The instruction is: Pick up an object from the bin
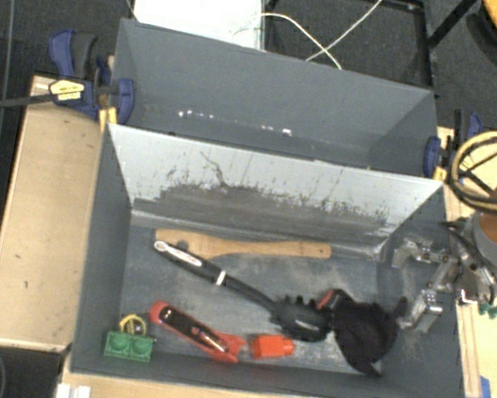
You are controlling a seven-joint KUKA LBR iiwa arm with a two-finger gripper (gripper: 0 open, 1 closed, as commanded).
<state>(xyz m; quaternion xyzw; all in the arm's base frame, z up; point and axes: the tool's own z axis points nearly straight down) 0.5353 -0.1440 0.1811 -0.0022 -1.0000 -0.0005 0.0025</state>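
My gripper [420, 314] hangs at the right side of the frame, just inside the right wall of the bin [260, 186]. I cannot tell if it is spread apart or pressed together, and I see nothing held in it. The thing nearest to it is a black lump [364, 335], low and right on the bin floor, just below and left of the gripper. I think that is the one to pick. It looks soft and light, maybe cloth or rubber, though I cannot be sure what it is. If it is soft, it will squash when squeezed and not break, and it should not slip much. I would grab it by its fat middle, coming straight down from the top. Its left edge touches the head of a black spoon [242, 288], whose thin handle runs up and left. That spoon looks hard and smooth, so I would keep away from that side, or it may drag along. A wooden stick [240, 244] lies above the spoon, near the middle of the frame. Far off at the lower left are a red tool [196, 332], an orange piece [272, 346] and a green block [128, 346].
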